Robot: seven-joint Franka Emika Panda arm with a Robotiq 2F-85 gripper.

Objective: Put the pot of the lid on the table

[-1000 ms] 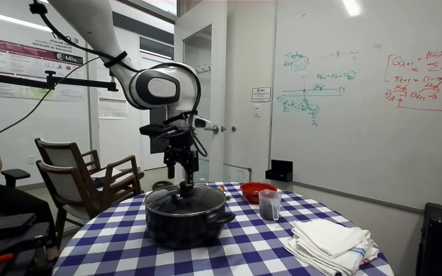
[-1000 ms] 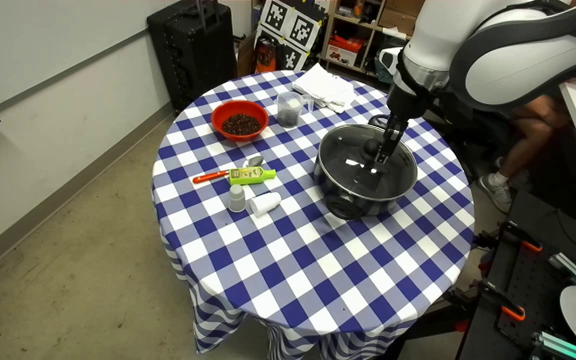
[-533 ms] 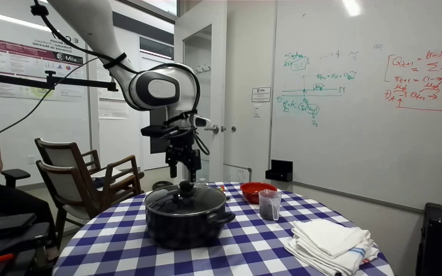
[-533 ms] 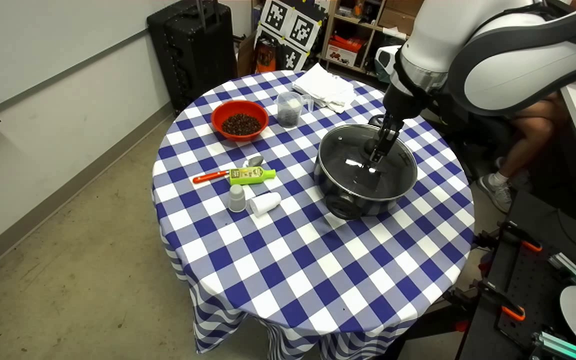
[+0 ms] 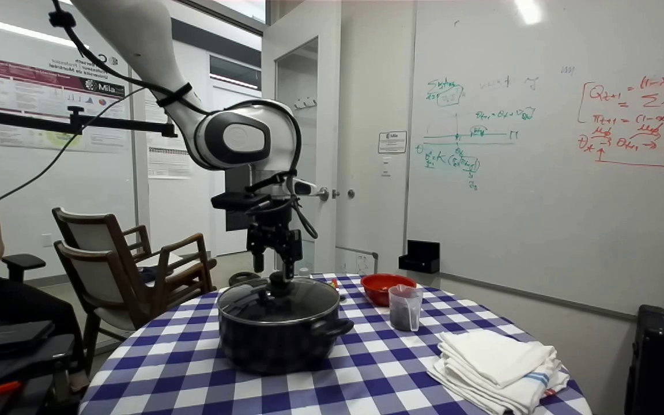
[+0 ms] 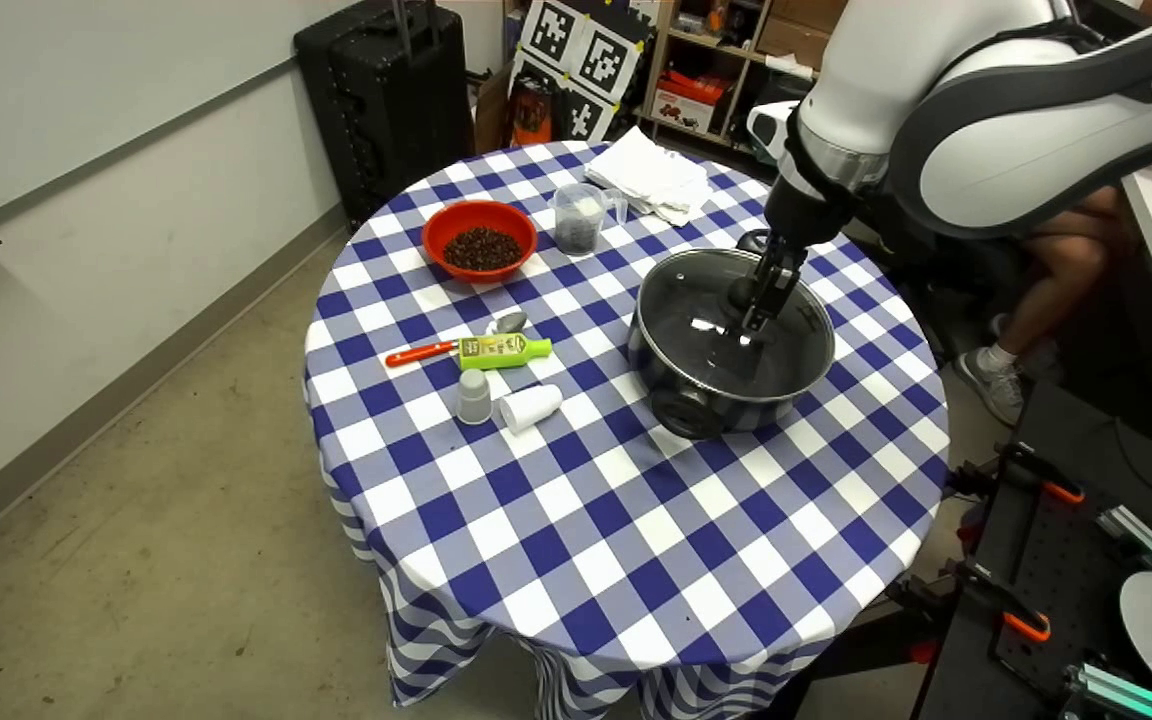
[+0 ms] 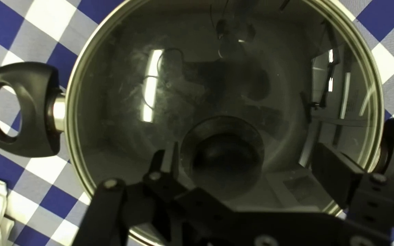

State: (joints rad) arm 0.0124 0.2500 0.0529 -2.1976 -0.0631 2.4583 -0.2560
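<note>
Black-walled, the pot (image 5: 277,349) stands on the tabletop (image 6: 586,555), the dark see-through lid (image 7: 217,89) seated on its rim. Over the lid the fingers (image 7: 337,177) are spread wide apart; in the wrist view the knob (image 7: 226,162) lies between them, nearer one finger than the other. Whether a finger touches the knob, I cannot tell. In an exterior view a red bowl (image 6: 482,276) with dark contents sits beside a clear measuring cup (image 6: 568,212), folded white cloths (image 6: 648,174) just beyond it, and a green bottle (image 6: 501,350) lies near two small cups (image 6: 531,408).
</note>
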